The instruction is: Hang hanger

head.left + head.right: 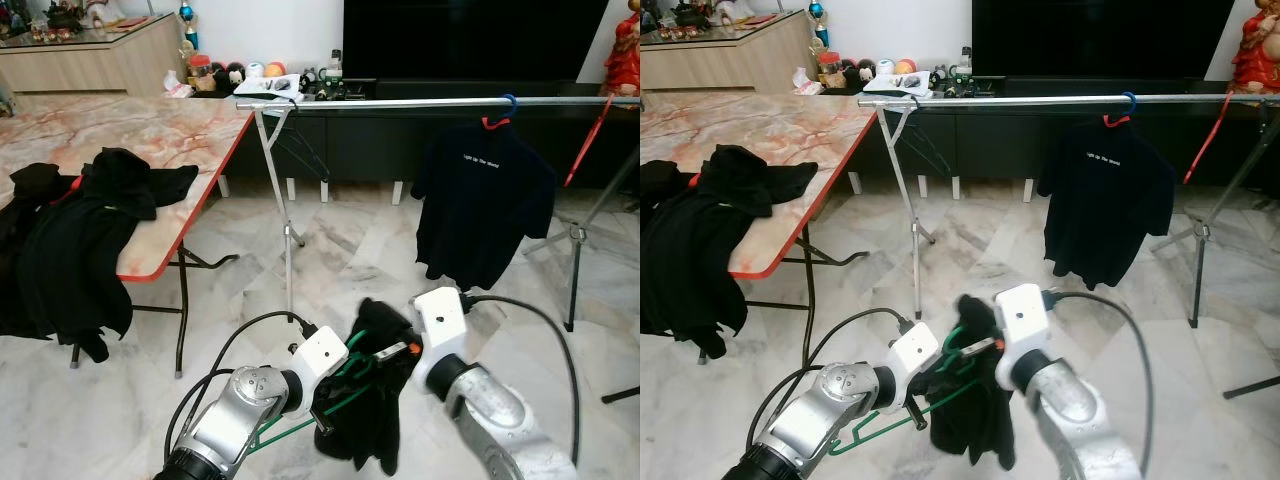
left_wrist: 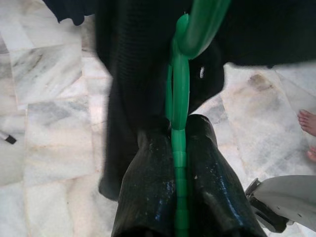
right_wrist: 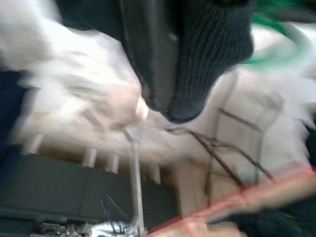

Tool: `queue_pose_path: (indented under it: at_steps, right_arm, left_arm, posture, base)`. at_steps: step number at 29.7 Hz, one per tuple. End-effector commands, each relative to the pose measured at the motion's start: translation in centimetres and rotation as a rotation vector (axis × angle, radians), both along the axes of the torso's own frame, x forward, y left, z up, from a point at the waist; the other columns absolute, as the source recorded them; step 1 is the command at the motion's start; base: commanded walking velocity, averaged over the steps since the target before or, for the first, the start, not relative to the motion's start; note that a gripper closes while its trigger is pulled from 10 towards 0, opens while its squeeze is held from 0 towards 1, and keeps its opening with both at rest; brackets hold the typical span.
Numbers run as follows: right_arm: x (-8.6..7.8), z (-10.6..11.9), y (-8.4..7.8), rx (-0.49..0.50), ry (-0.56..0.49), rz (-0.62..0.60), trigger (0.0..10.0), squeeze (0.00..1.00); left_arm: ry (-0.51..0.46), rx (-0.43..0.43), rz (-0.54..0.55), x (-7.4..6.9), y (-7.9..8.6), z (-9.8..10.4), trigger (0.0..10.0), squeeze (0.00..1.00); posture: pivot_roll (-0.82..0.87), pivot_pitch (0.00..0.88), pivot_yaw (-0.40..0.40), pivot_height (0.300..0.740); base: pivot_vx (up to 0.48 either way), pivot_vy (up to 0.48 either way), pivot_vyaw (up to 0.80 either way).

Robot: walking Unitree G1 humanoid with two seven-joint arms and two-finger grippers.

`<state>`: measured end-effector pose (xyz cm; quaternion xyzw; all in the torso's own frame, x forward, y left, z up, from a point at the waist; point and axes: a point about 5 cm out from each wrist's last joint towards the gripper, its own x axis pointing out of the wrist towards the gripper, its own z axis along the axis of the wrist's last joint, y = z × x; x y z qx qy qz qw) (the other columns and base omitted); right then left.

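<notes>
Both silver arms fill the bottom of the head views, meeting at a green hanger (image 1: 345,385) draped with a black garment (image 1: 375,400) in the lower centre of the frame. From the lower left, the left gripper (image 2: 178,148) reaches in and is clenched on the hanger: in the left wrist view its 2 black fingers (image 2: 148,192) press against either side of the green shaft, with the hook curving away above them and the dark cloth hanging just behind. Coming in from the lower right, the right gripper (image 1: 385,352) sits against the top of the garment beside the hanger's hook; the right wrist view is blurred, showing dark knitted cloth close to a black finger (image 3: 155,54), and whether it is grasping anything cannot be told. Marble floor (image 1: 330,250) spreads under the arms. Across the upper part of the frame runs a metal rail (image 1: 400,102) on folding legs, and a black T-shirt (image 1: 480,205) hangs from it on a blue-and-red hanger (image 1: 500,112) at upper right. At the left stands a marble-patterned table (image 1: 180,135) with a red edge, dark clothes (image 1: 80,235) heaped on it and spilling over its near side. Toes of a person's bare foot (image 2: 308,121) show at the edge of the left wrist view.
</notes>
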<state>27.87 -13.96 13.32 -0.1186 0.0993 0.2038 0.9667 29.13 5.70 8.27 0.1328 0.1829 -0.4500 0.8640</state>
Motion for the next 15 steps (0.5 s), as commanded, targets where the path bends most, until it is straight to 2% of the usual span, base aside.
queue_pose_path:
  at_steps: [1,3,4,8,12,13,14,15]
  right_arm:
    - [0.2,0.4,-0.2,-0.099,-0.066,0.021,10.0,0.0]
    - [0.1,1.4,0.0,-0.012,-0.085,0.054,10.0,0.0]
    - [0.1,1.5,0.0,-0.004,-0.086,0.057,10.0,0.0]
    - [0.3,0.6,-0.5,-0.043,-0.045,0.017,10.0,0.0]
    - [0.7,-0.5,-1.5,-0.091,-0.026,-0.08,10.0,0.0]
    - [1.3,0.1,-2.2,-0.097,-0.092,-0.171,10.0,0.0]
    - [1.4,0.2,-2.4,-0.096,-0.11,-0.195,10.0,0.0]
    - [1.3,1.4,-1.6,-0.008,-0.146,-0.126,10.0,0.0]
  left_arm:
    - [-0.037,-0.035,0.026,0.6,0.3,0.8,10.0,0.0]
    - [-0.055,-0.039,0.051,1.0,0.4,1.0,10.0,0.0]
    - [-0.061,-0.041,0.06,1.1,0.5,1.1,10.0,0.0]
    - [-0.081,-0.069,0.103,1.5,0.6,1.5,10.0,0.0]
    - [-0.095,-0.112,0.13,1.8,0.5,2.0,10.0,0.0]
    - [-0.097,-0.128,0.142,1.9,0.6,2.2,10.0,0.0]
    - [-0.097,-0.132,0.145,2.0,0.6,2.3,10.0,0.0]
    - [-0.095,-0.131,0.144,2.0,0.7,2.2,10.0,0.0]
  posture:
    - [0.05,0.046,0.061,0.74]
    - [0.05,0.046,0.061,0.74]
    - [0.05,0.046,0.061,0.74]
    - [0.05,0.045,0.059,0.74]
    - [0.05,0.048,0.061,0.74]
    - [0.05,0.048,0.061,0.74]
    - [0.05,0.048,0.061,0.74]
    - [0.05,0.051,0.062,0.74]
  base:
    - [0.0,0.0,0.0]
    - [0.0,0.0,0.0]
    - [0.0,0.0,0.0]
    - [0.0,0.0,0.0]
    - [0.0,0.0,0.0]
    - [0.0,0.0,0.0]
    - [0.0,0.0,0.0]
    - [0.0,0.0,0.0]
